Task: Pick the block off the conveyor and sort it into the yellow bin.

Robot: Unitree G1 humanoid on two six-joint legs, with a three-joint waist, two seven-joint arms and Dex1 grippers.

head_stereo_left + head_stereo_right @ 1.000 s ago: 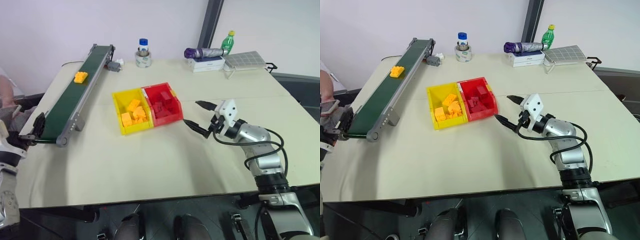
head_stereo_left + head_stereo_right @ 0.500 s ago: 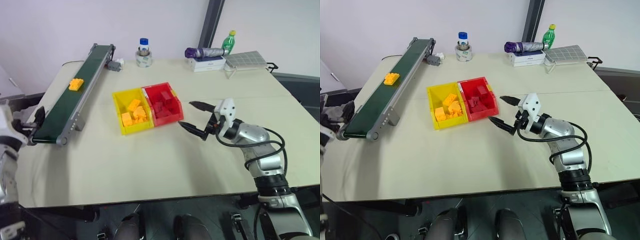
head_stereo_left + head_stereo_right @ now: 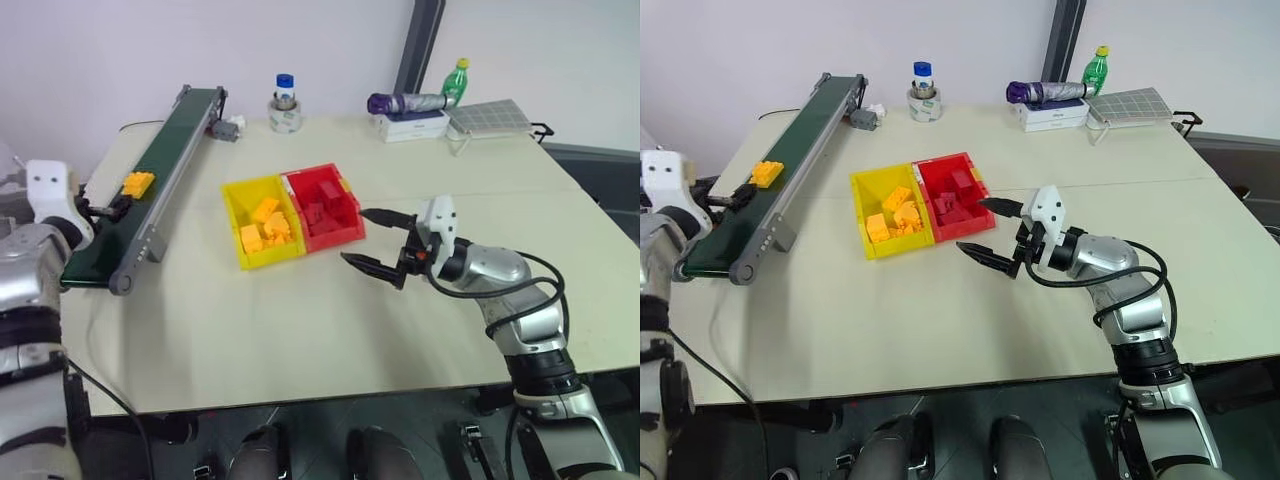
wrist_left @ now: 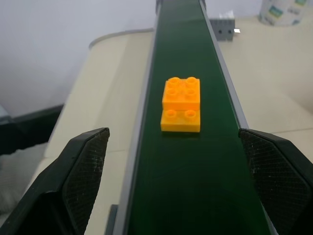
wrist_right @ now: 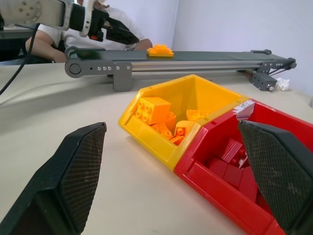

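A robot's right gripper (image 3: 986, 230) hangs over the middle of the table (image 3: 940, 320), its two black fingers spread wide and empty, aimed at a pair of joined bins just beyond it. The yellow bin (image 3: 862, 222) holds a heap of orange bricks; the red bin (image 3: 982, 198) touching its side holds red ones.

At the table's left edge, the left gripper (image 3: 108, 211) hovers over the near end of the conveyor (image 3: 150, 195), fingers (image 4: 83, 164) splayed to either side of the dark green belt and gripping nothing. Just ahead of those fingers, on the belt's centre line, sits the block (image 4: 181, 104), a yellow-orange plastic brick with studs up, its middle stepped higher than both ends.

The brick looks light, hard and rigid, unlikely to deform or break under pressure. Its smooth moulded walls may be slippery, so a squeeze across the two flat long sides, low on the body and below the studs, seems the surest hold.

Along the table's far edge stand a jar (image 3: 286, 105) with a blue lid, a white box (image 3: 412, 127) carrying a folded purple umbrella (image 3: 400, 102), a green bottle (image 3: 455, 82) and a pale grid-patterned tray (image 3: 490, 118).
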